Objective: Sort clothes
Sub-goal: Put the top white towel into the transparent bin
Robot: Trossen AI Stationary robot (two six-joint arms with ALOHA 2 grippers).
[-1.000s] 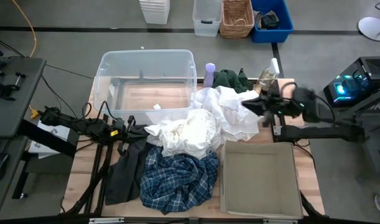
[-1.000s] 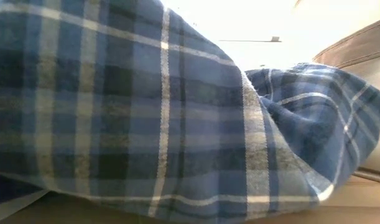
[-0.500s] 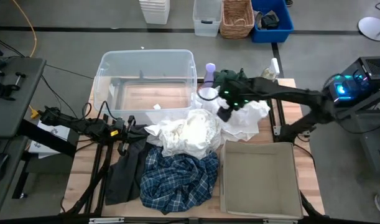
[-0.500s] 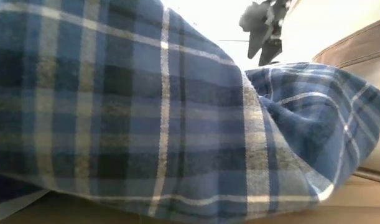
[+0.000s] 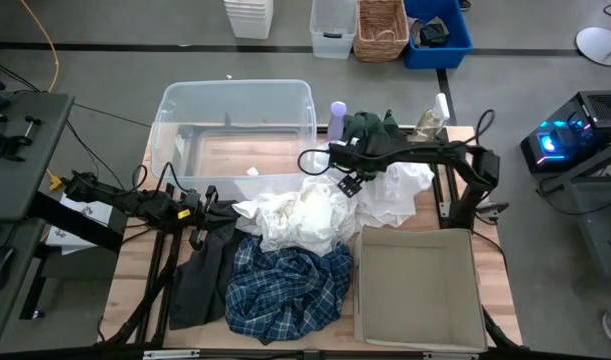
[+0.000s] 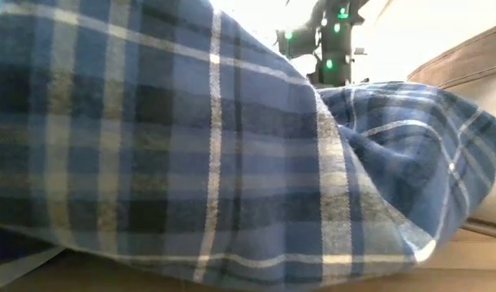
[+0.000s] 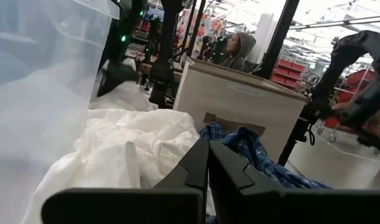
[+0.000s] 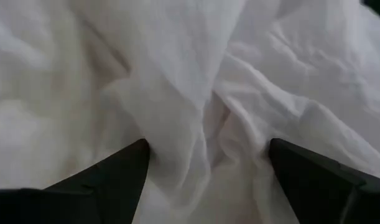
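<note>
Left gripper (image 5: pixel 207 207) hovers centre-left above the bench (image 5: pixel 130 255), fingers pressed together. Clothes (image 5: pixel 305 235) heaped mid-frame: soft, light, best pinched at a raised fold. Right gripper (image 5: pixel 337 172) above the white piece (image 8: pixel 190 93), fingers spread.

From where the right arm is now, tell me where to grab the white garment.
Pinch the raised fold of the white garment from straight above. The right gripper already straddles that ridge with fingers open on either side, so closing there should gather enough cloth to lift it.

No text can be read — none anywhere.
</note>
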